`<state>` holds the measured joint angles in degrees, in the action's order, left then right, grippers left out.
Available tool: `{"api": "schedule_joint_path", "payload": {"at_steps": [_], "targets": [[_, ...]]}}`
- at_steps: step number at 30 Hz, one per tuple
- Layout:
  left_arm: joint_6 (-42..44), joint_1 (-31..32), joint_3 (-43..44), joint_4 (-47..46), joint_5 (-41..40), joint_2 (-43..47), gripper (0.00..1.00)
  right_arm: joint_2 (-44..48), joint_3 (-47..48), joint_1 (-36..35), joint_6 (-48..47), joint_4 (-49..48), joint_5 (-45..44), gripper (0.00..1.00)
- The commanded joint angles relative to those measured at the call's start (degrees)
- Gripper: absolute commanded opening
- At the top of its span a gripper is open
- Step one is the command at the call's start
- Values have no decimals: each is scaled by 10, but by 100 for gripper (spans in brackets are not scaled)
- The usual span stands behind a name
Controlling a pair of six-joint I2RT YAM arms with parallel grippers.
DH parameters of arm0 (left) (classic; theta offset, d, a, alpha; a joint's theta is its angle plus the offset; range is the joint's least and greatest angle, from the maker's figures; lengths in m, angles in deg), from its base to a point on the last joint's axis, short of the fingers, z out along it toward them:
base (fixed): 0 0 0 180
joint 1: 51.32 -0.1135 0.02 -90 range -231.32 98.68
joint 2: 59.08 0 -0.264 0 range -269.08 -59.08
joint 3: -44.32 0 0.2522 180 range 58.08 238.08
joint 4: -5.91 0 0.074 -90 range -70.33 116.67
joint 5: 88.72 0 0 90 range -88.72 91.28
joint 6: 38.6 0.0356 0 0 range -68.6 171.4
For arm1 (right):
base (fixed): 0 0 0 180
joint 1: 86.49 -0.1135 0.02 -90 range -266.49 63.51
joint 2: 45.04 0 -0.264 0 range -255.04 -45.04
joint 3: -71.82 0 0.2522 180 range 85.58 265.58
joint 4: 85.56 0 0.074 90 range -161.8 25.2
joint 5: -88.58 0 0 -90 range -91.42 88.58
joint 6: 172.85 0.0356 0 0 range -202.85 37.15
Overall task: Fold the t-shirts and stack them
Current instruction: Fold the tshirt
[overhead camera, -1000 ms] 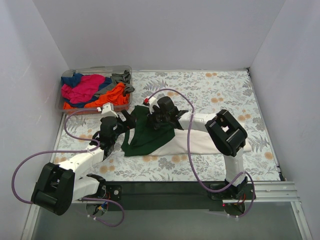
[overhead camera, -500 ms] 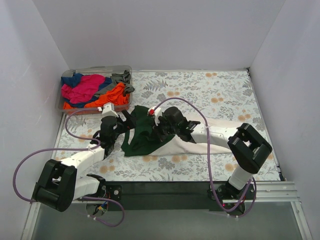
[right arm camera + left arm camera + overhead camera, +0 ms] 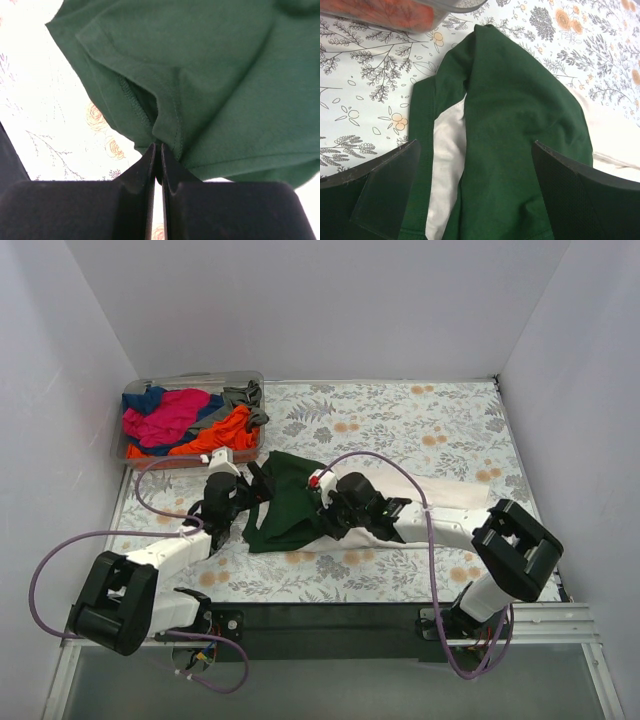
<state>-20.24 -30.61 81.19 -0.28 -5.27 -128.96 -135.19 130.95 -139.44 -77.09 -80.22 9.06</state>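
- The right gripper (image 3: pixel 157 150) is pinched nearly closed, with only a thin slit between its fingers. It nips a fold of dark green cloth with a stitched hem just above the tips.
- That cloth is the green part of the cream t-shirt (image 3: pixel 440 495), which lies across the middle of the desk (image 3: pixel 420 420). Its pale body stretches to the right, and its green sleeve (image 3: pixel 290 505) is bunched up at the left end.
- The left gripper (image 3: pixel 475 147) stands wide, one finger (image 3: pixel 385 185) at each side of its wrist view. The green sleeve and a strip of cream cloth lie between them. Whether the pads touch the cloth cannot be told.
- The right arm (image 3: pixel 515 545) rises from its base at the near right and bends at the elbow. Its forearm runs leftward, low over the cream body, to the sleeve.
- The left arm (image 3: pixel 160 555) lies low and slants from the near left corner up towards the sleeve's left edge.
- The other t-shirts are heaped in the clear bin (image 3: pixel 200 377) at the far left corner: magenta (image 3: pixel 165 415), orange (image 3: pixel 220 435), blue (image 3: pixel 145 398) and grey (image 3: pixel 240 395).
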Motion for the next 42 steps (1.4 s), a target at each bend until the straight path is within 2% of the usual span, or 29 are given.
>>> {"api": "schedule_joint_path", "payload": {"at_steps": [1,2,3,6,10,13,18,21,25,29,37,42], "targets": [[0,-3,10,-4,10,-5,86,30,-3,-3,-3,15,-35,1],[-1,-4,9,-5,6,-9,86,33,-1,-3,-5,23,-40,5],[-1,-3,10,-4,-6,-13,86,34,1,-3,-7,30,-42,16],[4,-3,24,-5,-15,-33,86,43,4,-3,-9,55,-54,30],[5,-4,58,-18,-8,-73,86,84,-3,-4,-11,79,-96,41],[6,-4,89,-30,0,-102,86,123,-2,0,-15,79,-168,49],[3,-4,132,-54,6,-152,85,119,33,41,-14,71,-213,51],[1,-4,160,-59,13,-187,83,98,48,88,-8,61,-209,50],[-4,-3,158,-113,43,-199,82,82,43,164,-1,49,-201,50],[2,-1,193,-108,65,-216,80,90,19,228,22,49,-195,50],[-32,24,196,-161,150,-264,79,131,-47,354,64,57,-188,50],[-38,56,190,-182,162,-294,79,161,-75,433,66,78,-185,51]]}}
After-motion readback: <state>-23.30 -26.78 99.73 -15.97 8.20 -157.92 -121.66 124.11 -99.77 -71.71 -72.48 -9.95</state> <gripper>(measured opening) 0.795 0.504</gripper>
